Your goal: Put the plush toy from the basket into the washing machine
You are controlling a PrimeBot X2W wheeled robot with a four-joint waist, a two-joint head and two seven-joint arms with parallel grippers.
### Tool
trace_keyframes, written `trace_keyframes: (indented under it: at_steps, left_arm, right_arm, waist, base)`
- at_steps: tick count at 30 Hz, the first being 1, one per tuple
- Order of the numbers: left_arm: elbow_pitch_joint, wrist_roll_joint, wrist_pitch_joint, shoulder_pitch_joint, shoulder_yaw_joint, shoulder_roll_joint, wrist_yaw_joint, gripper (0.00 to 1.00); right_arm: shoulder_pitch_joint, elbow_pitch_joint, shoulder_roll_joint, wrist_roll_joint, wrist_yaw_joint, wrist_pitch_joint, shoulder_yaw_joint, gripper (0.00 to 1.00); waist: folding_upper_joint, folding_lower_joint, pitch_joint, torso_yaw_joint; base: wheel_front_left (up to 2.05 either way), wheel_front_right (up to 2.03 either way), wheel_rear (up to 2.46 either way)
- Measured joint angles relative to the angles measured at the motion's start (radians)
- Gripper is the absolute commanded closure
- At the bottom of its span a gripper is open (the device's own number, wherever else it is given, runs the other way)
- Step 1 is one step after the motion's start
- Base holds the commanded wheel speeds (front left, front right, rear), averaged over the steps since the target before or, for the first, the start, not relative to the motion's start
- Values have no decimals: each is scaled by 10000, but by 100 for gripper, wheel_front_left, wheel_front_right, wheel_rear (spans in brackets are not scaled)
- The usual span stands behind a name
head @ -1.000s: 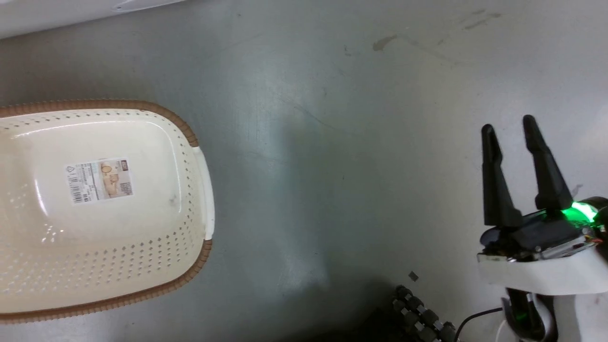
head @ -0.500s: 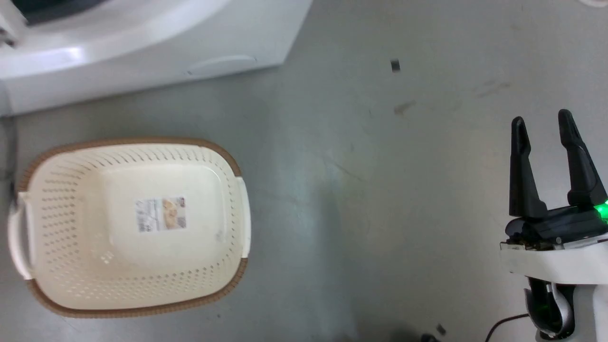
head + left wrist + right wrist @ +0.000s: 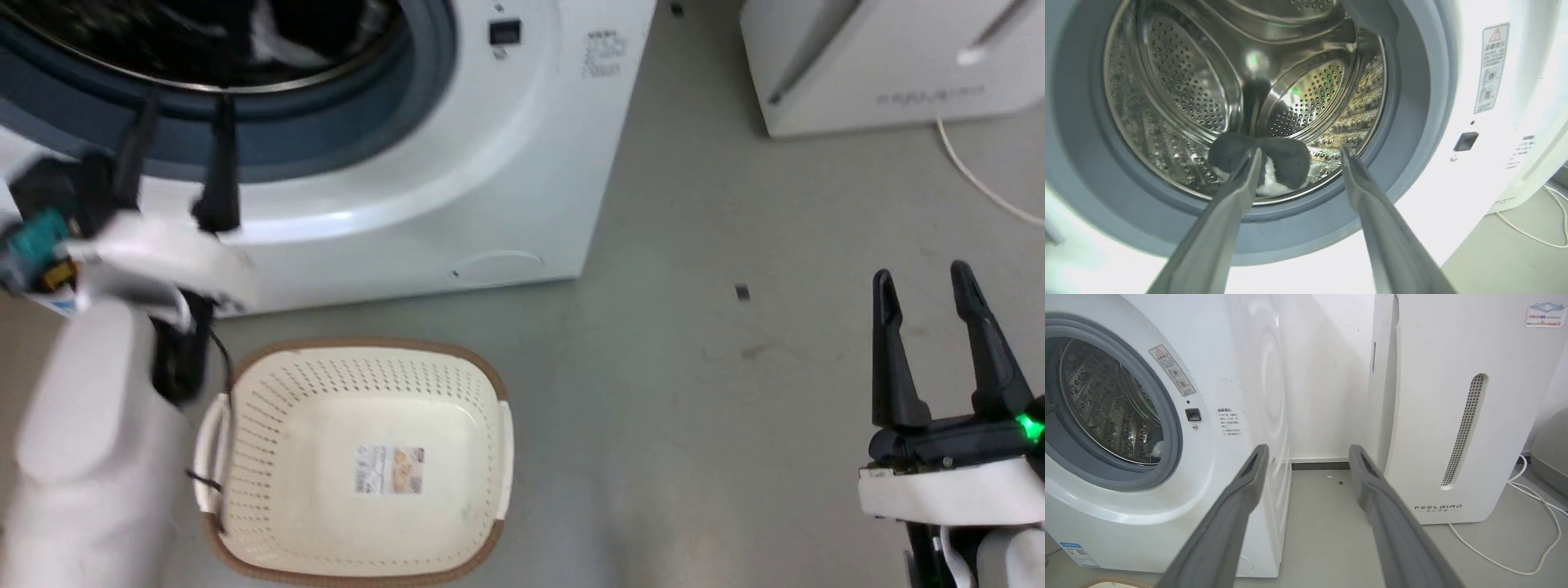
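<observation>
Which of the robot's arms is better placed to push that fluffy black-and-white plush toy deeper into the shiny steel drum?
Probably the left. The left gripper sits open right at the white washing machine's grey-rimmed porthole, aimed at the plush toy. The right gripper hangs open over the floor, off to the side.

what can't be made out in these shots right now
The plush toy: left wrist view, a finger of the left tool crosses it, so its full shape is hidden.
The basket label: head view, print too small to read.
The washing machine warning sticker: left wrist view, text too small.
The left tool outline: head view, motion blur.
</observation>
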Motion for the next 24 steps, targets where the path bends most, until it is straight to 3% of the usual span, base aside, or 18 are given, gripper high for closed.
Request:
trace_keyframes:
  at_steps: [11, 18, 24]
  left_arm:
    - [-4100, 1047, -6, 4280, 1149, -1511, 493, 0]
    - [-4853, 1990, -6, 6198, 1260, -2263, 848, 0]
    - [-4895, 2479, -6, 7001, 1244, -2614, 849, 0]
  right_arm:
    - [673, 96, 0, -86, 0, 0, 33, 0]
    - [1052, 244, 0, -69, 0, 0, 123, 0]
    - [1268, 372, 0, -69, 0, 0, 267, 0]
  waist:
    - [0, -1, -1651, 932]
    - [0, -2, -2278, 1236]
    - [0, -1, -2512, 1460]
  base:
    - [0, 0, 0]
    - [0, 0, 0]
    - [0, 0, 0]
